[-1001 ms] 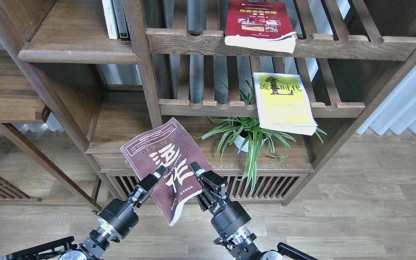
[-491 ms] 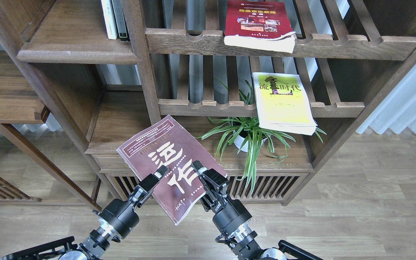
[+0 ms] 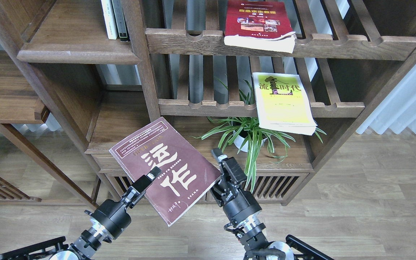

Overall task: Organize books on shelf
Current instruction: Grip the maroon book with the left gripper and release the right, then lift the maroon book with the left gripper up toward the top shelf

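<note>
The right gripper point(image 3: 218, 154) has let go and drawn aside, fingers apart just beside the maroon book point(image 3: 164, 168), which now hangs flatter in the left gripper's point(image 3: 151, 174) clamp, below the solid shelf point(image 3: 70, 54) awaiting it.

Your maroon book point(image 3: 164, 169) has flattened out and slid left, its cover now facing up. Your right pincer point(image 3: 219, 159) has come off it and stands just beside its right edge, while your left pincer point(image 3: 152, 175) has dropped slightly left.
</note>
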